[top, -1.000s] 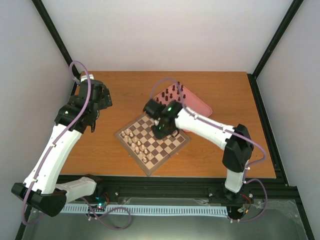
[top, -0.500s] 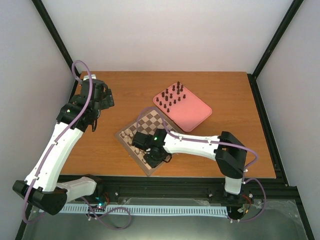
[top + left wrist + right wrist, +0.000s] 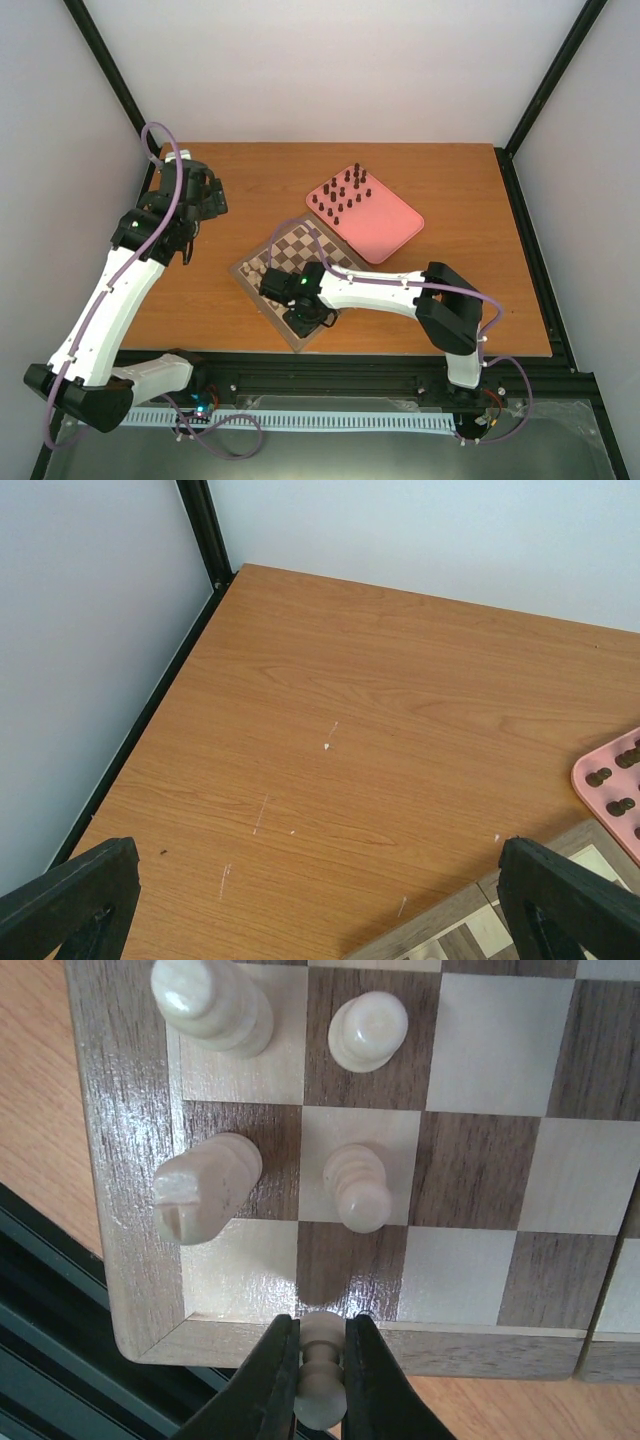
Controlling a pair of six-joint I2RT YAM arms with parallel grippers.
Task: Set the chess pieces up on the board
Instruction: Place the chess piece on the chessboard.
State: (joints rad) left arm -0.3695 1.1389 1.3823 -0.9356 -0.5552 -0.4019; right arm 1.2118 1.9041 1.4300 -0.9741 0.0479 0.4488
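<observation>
Right wrist view: the right gripper (image 3: 322,1326) is being seen clenched on a cream pawn (image 3: 321,1385), which is being pinched between the two black fingers (image 3: 270,1375). The pawn is being held over the brown border of the board (image 3: 480,1190) at one corner, just beside a dark square on which a shadow is being cast. Whether its base is touching the wood cannot be told. Four other cream pieces are being shown standing on nearby squares:
- a slotted bishop (image 3: 205,1200) on a dark edge square;
- a pawn (image 3: 358,1185) on the light square beside the bishop;
- a taller piece (image 3: 212,1002) and a second pawn (image 3: 367,1030) one row further on.

Top external view: the right arm is being stretched low across the board to its near-left side. The dark pieces (image 3: 342,195) are being kept in rows on a pink tray (image 3: 395,228), which is lying beside the board's far corner.

Left wrist view: the left gripper (image 3: 320,880) is being held released, with its fingers spread wide, above the bare wooden table (image 3: 330,680) at the far left. Only the edges of the tray and the board are being caught in this view.
</observation>
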